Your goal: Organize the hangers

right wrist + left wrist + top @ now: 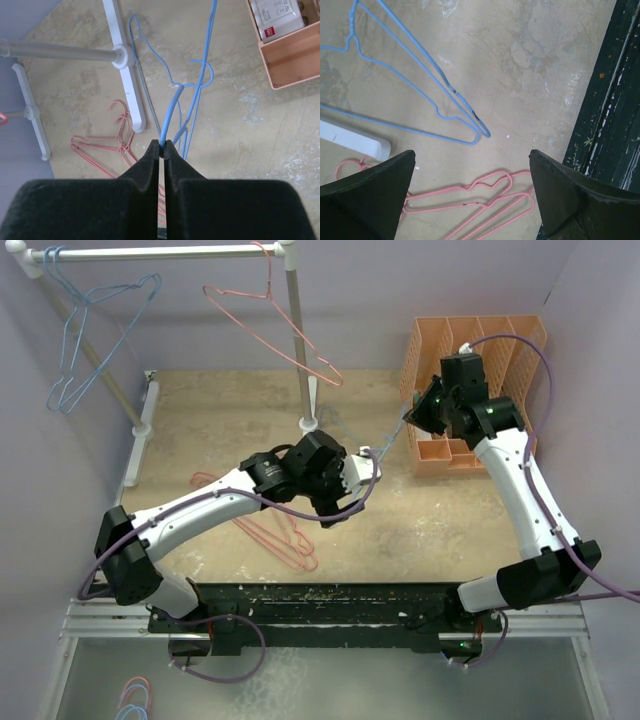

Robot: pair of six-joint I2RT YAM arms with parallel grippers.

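Pinched by the closed right gripper (161,144) is a light blue hanger (172,107); the left gripper (472,157) is held wide open, empty, above pink hangers (492,183).

Bare table (450,525) at centre-right gives passage; rack post (297,350), orange holder (430,350) and pink hangers (270,535) border it.
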